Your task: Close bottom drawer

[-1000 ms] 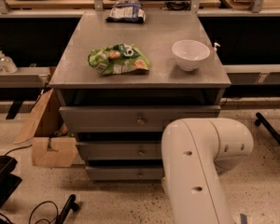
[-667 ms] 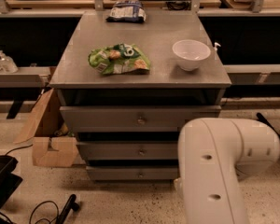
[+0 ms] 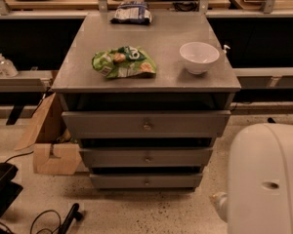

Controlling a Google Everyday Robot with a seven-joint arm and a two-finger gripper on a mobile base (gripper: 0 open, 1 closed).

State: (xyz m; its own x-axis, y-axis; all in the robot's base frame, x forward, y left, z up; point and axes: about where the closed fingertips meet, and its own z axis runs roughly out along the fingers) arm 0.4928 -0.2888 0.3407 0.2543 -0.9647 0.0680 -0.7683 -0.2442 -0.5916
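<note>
The grey metal cabinet [image 3: 73,82] has three drawer fronts. The bottom drawer [image 3: 146,181] is the narrowest front, low near the floor, with a small round centre knob. Above it are the mid-sized front [image 3: 147,157] and the tallest front [image 3: 146,125]. Dark gaps show above each front. My white arm [image 3: 266,179] fills the lower right corner, to the right of the bottom drawer and apart from it. The gripper is mostly out of view.
On the cabinet top lie a green chip bag [image 3: 123,61], a white bowl [image 3: 199,57] and a blue bag [image 3: 131,12]. A cardboard box [image 3: 51,152] stands on the floor at the left. Black cables and a black object [image 3: 2,191] lie at the lower left.
My white arm has swung to the right and away from the drawer fronts, uncovering the right side of the lower drawers. The drawers have not moved.
</note>
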